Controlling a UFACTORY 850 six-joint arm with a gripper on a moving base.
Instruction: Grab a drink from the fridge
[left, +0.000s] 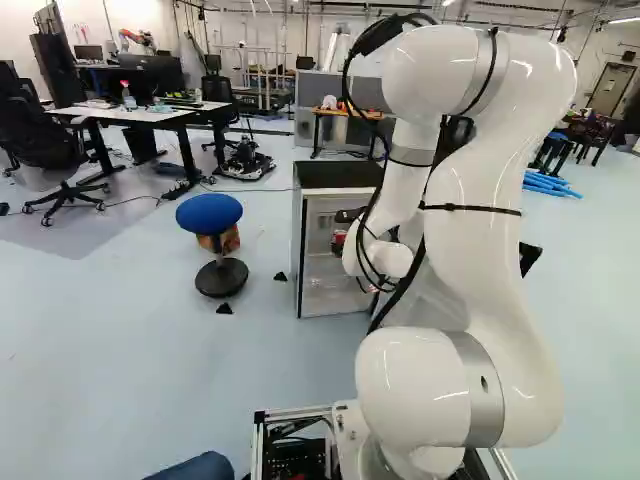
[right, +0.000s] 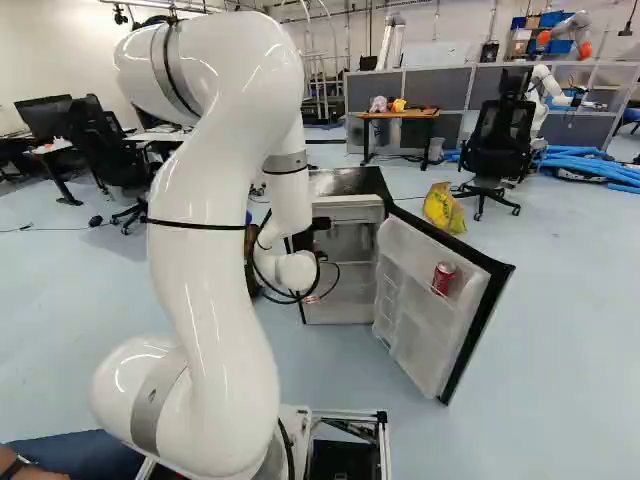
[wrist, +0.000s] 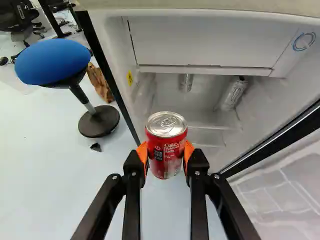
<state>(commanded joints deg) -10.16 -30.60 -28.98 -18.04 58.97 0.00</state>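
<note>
In the left base view my gripper is at the front of the open fridge, with a red can in it. The wrist view shows the gripper shut on the upright red can, an orange pad against each side. Behind the can is the fridge interior, where a silver can leans and another can partly shows. A second red can sits on the shelf of the fridge door, which stands open.
A blue stool is beside the fridge. The door's dark edge juts out to the right in the right base view. Farther back are a yellow bag, an office chair and another robot.
</note>
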